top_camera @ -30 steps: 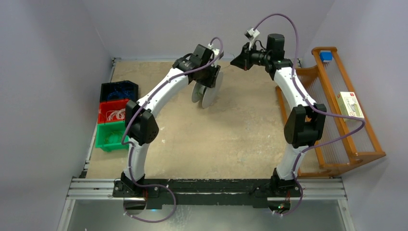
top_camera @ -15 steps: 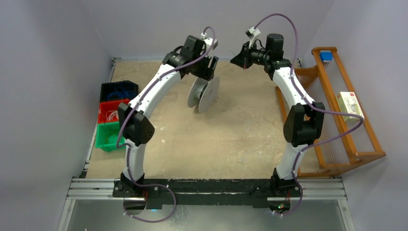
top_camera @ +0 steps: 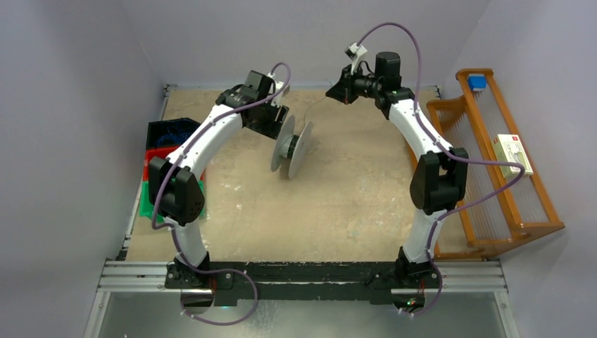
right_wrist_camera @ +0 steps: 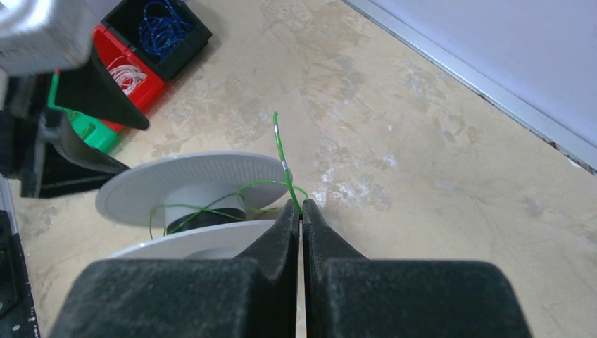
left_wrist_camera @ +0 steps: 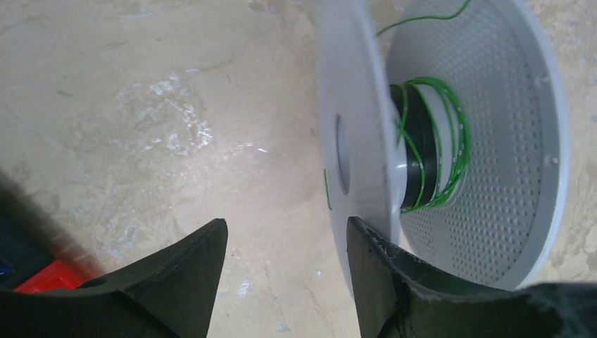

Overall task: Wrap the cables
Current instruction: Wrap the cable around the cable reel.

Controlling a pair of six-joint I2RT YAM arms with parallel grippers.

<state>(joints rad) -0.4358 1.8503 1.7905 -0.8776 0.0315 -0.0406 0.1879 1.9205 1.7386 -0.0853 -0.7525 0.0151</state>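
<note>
No lettering is legible in any of the three views. The only printed item is a pale box (top_camera: 512, 154) lying on the wooden rack (top_camera: 493, 232) at the right edge of the overhead frame. It carries a small red patch and some dark print, all too small and blurred to read from here.

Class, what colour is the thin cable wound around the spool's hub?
Green. The left wrist view shows the cable best, looped around the spool.
</note>
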